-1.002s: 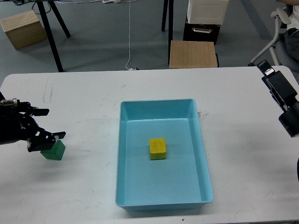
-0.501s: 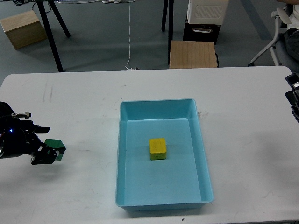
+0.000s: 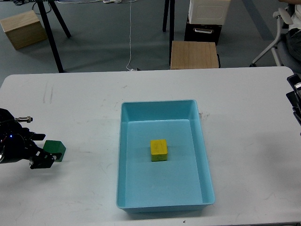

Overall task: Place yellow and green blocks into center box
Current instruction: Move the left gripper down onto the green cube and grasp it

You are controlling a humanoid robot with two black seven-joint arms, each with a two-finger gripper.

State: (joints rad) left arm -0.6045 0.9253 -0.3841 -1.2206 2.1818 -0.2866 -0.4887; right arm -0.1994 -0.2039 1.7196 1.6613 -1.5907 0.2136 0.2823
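A green block [image 3: 55,149] sits at the left side of the white table [image 3: 84,99], below the fingertips of my left gripper [image 3: 43,149], which is open above it and to the left. A yellow block [image 3: 159,150] lies in the middle of the light blue box [image 3: 162,107] at the table's centre. Only a dark tip of my right gripper [image 3: 295,96] shows at the right edge; its fingers cannot be told apart.
Beyond the table's far edge stand a wooden stool [image 3: 194,54], a black and white crate stack [image 3: 207,19], a black stand leg [image 3: 51,35] and a wooden box [image 3: 21,29]. A cable [image 3: 130,33] hangs down to the floor.
My left gripper has come down toward the green block and drawn slightly left. My right arm has pulled back to the right edge, nearly out of view.
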